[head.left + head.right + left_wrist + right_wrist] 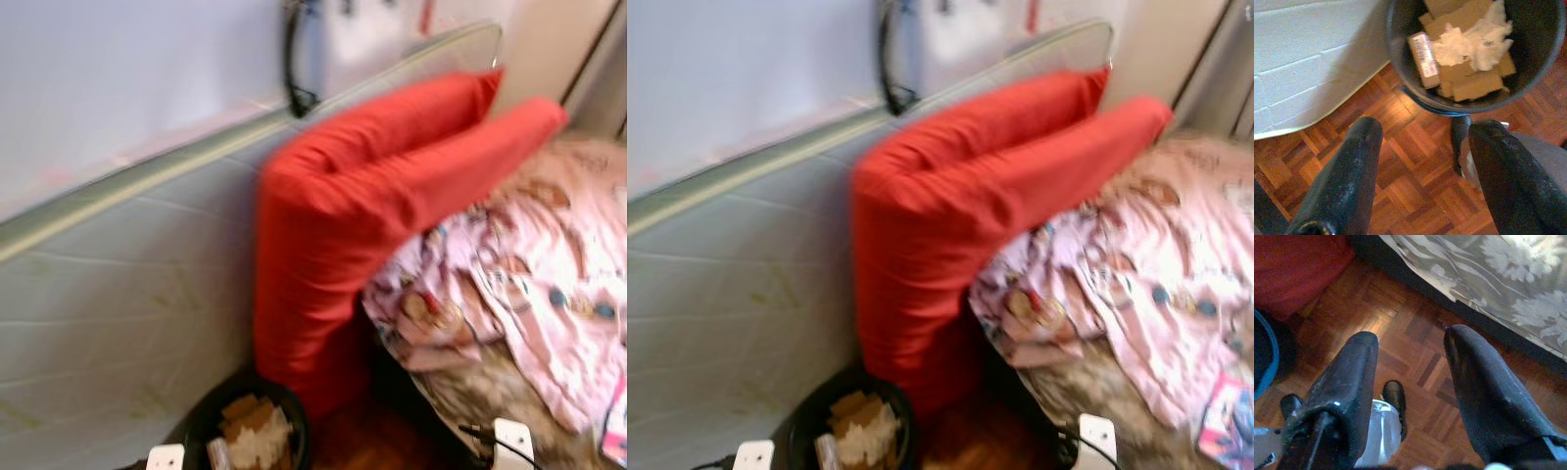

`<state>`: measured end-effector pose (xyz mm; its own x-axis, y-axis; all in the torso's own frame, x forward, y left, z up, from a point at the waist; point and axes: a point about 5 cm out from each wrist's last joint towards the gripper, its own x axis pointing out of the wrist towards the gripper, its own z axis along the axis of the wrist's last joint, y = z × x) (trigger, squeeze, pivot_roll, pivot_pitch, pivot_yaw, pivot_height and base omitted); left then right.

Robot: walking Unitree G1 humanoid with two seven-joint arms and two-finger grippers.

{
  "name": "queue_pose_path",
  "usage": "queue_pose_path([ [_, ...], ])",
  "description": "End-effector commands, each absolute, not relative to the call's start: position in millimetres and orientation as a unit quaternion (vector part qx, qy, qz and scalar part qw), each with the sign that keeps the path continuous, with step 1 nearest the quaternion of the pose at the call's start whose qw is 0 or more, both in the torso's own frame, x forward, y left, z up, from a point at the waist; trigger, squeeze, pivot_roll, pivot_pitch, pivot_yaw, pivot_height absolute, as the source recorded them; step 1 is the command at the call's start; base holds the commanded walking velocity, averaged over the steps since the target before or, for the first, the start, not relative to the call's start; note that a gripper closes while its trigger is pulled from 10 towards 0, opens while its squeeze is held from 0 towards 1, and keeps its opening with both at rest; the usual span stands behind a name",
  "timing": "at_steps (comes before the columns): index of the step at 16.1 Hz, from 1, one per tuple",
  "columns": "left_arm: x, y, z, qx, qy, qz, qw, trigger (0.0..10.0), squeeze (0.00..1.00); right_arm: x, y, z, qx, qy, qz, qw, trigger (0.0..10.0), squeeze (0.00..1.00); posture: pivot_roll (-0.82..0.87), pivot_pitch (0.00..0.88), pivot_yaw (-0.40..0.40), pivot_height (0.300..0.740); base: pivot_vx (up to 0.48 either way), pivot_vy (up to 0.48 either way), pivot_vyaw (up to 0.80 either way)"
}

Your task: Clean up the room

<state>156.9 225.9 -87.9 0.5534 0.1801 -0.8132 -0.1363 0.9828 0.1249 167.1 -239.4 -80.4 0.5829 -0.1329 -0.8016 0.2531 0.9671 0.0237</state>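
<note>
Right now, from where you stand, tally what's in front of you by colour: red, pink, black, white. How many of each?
Red: 1, the big red cushion folded against the wall.
Pink: 1, the pink patterned blanket on the bed.
Black: 1, the black bin on the floor, holding cardboard scraps and crumpled paper.
White: 1, the white panel leaning on the wall.
Total: 4.

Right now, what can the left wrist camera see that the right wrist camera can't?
The left wrist view looks past the open left gripper into a dark bin holding cardboard pieces, crumpled paper and a small box, beside a white quilted cover. The right wrist view looks past the open right gripper at a red cushion and a grey flowered bedspread. Both show the wooden parquet floor.
</note>
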Motion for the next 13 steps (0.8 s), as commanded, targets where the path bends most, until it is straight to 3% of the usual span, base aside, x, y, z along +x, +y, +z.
queue_pose_path([
  [1, 154.9, 225.0, -89.2, 0.025, 0.47, 0.089, 0.878, 10.0, 0.0, 165.1, -242.2, -80.6, 0.068, 0.446, -0.114, 0.885, 10.0, 0.0, 0.01, 0.0, 0.012, 0.74, 0.0, -0.285, 0.0],
  [9, 155.5, 225.2, -88.9, 0.024, 0.47, 0.089, 0.878, 10.0, 0.0, 165.3, -242.0, -80.7, 0.068, 0.447, -0.115, 0.885, 10.0, 0.0, 0.01, 0.0, 0.014, 0.74, 0.0, -0.284, -0.54],
  [13, 155.4, 225.2, -89.0, 0.025, 0.47, 0.088, 0.878, 10.0, 0.0, 165.8, -242.2, -80.3, 0.068, 0.442, -0.119, 0.886, 10.0, 0.0, 0.0, 0.0, 0.017, 0.74, 0.0, -0.287, 0.0],
])
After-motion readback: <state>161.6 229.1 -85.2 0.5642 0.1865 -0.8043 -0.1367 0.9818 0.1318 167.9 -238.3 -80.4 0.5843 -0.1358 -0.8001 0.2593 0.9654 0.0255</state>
